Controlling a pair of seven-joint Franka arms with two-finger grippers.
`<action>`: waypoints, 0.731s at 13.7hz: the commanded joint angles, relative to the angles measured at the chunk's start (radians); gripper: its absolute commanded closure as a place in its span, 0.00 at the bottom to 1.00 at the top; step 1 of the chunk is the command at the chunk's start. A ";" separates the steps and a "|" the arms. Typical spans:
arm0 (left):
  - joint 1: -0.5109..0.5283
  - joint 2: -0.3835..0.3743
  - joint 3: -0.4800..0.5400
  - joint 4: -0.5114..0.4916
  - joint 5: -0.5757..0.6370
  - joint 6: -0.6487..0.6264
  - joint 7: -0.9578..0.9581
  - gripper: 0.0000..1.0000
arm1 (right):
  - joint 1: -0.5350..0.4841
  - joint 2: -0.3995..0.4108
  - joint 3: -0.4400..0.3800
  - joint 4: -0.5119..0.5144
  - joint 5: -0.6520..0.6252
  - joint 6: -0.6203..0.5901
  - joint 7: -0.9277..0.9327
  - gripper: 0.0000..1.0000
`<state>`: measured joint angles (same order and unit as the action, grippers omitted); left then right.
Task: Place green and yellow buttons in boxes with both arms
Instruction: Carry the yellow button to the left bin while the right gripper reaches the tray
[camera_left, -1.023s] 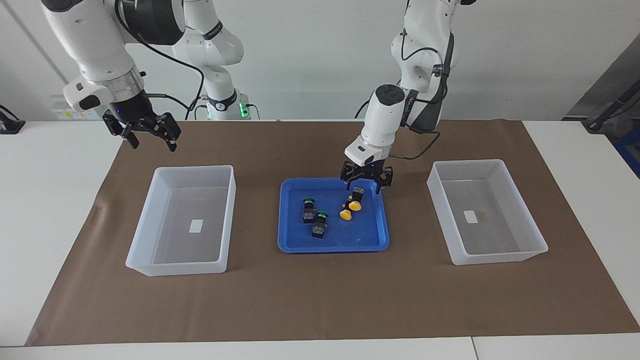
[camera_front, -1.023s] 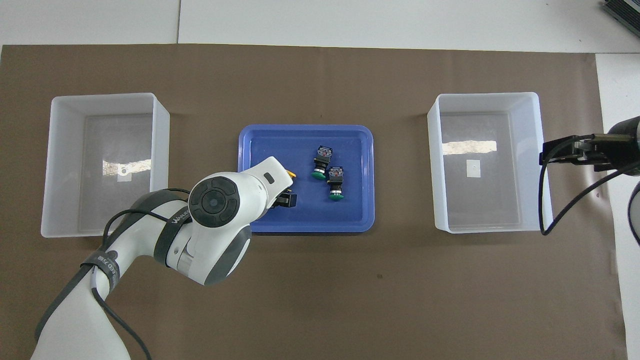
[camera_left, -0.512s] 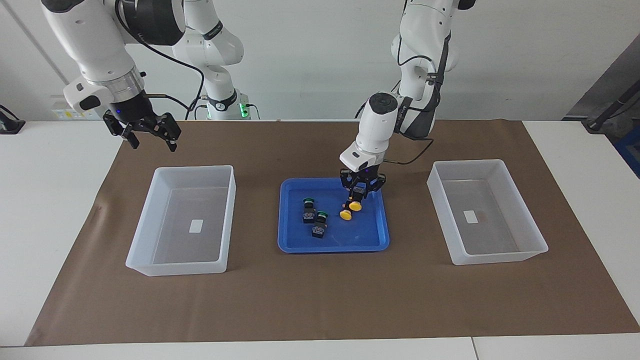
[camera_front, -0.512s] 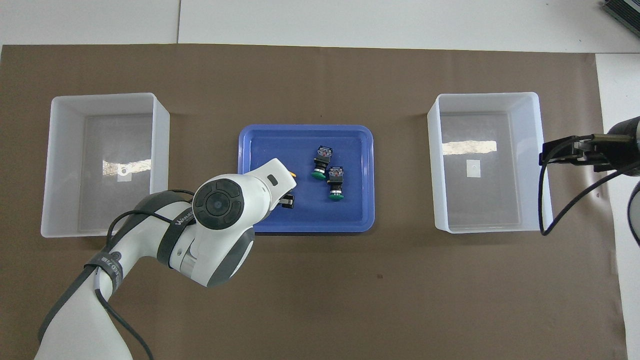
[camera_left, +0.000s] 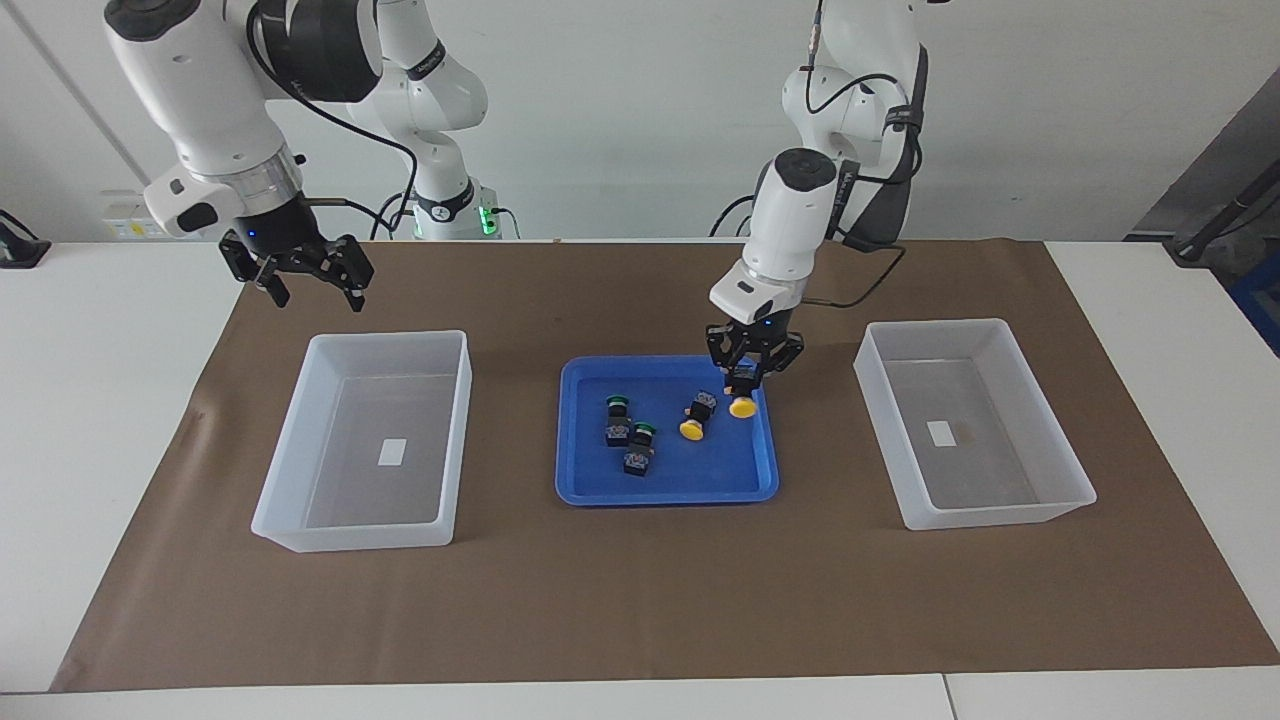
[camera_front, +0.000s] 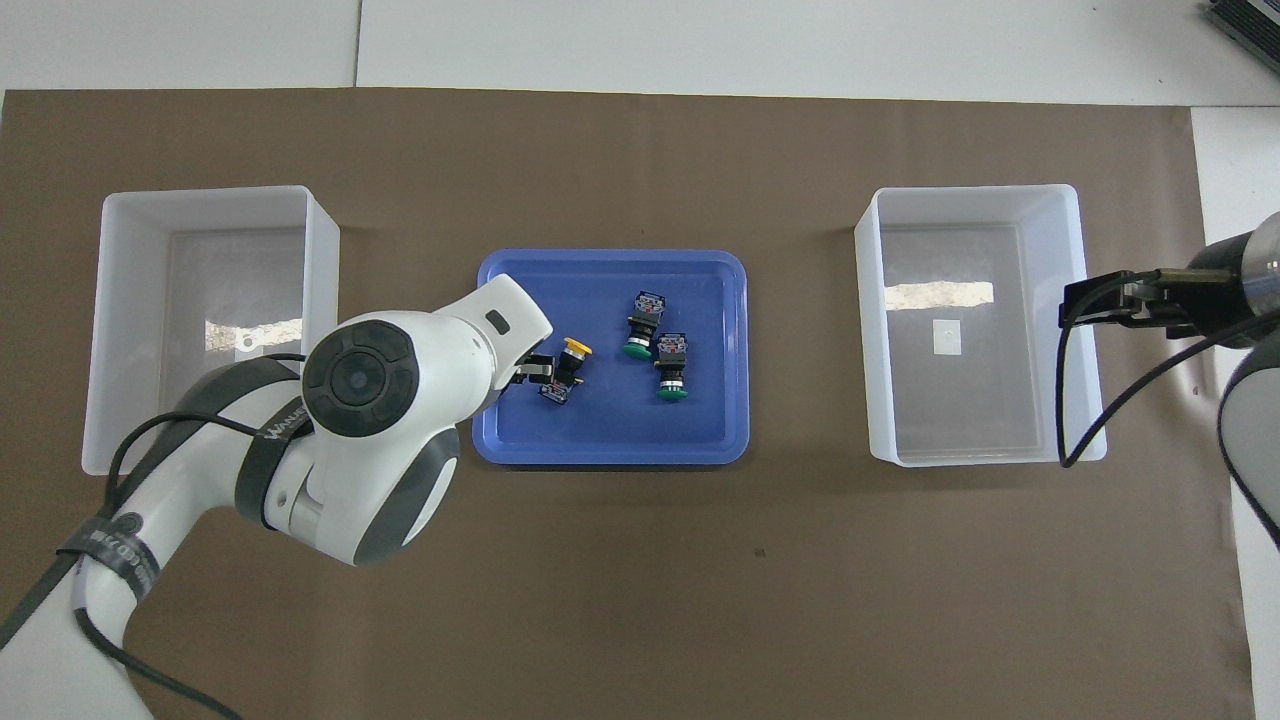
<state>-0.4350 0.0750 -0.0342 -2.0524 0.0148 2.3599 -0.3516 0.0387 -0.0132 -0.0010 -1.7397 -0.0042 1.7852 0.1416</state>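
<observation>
Facing view: my left pincer (camera_left: 745, 378) clamped on yellow button (camera_left: 741, 404), raised over blue tray (camera_left: 590, 490), forearm sloping down, wrist vertical; lift clears tray rim, I judge. Second yellow button (camera_left: 693, 422), two green buttons (camera_left: 627, 432) lie in tray below. Right pincer (camera_left: 309, 272) apart, waiting above box (camera_left: 290, 470).

Overhead view: left arm covers held button; other box (camera_front: 105, 330) empty beside it.

Facing camera looks high across the table; overhead looks steeply down; both share the blue tray (camera_left: 668, 490).
</observation>
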 joint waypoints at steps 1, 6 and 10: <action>0.103 0.011 -0.006 0.084 0.017 -0.060 0.069 1.00 | 0.099 0.087 0.007 -0.004 -0.002 0.103 0.119 0.00; 0.312 0.080 -0.006 0.201 0.019 -0.050 0.248 1.00 | 0.298 0.257 0.006 0.011 -0.005 0.343 0.326 0.00; 0.427 0.107 -0.007 0.189 0.017 0.039 0.393 1.00 | 0.377 0.393 0.007 0.109 -0.004 0.446 0.369 0.00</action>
<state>-0.0437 0.1554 -0.0266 -1.8756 0.0165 2.3638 0.0039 0.3817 0.3037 0.0084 -1.7044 -0.0049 2.2063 0.4745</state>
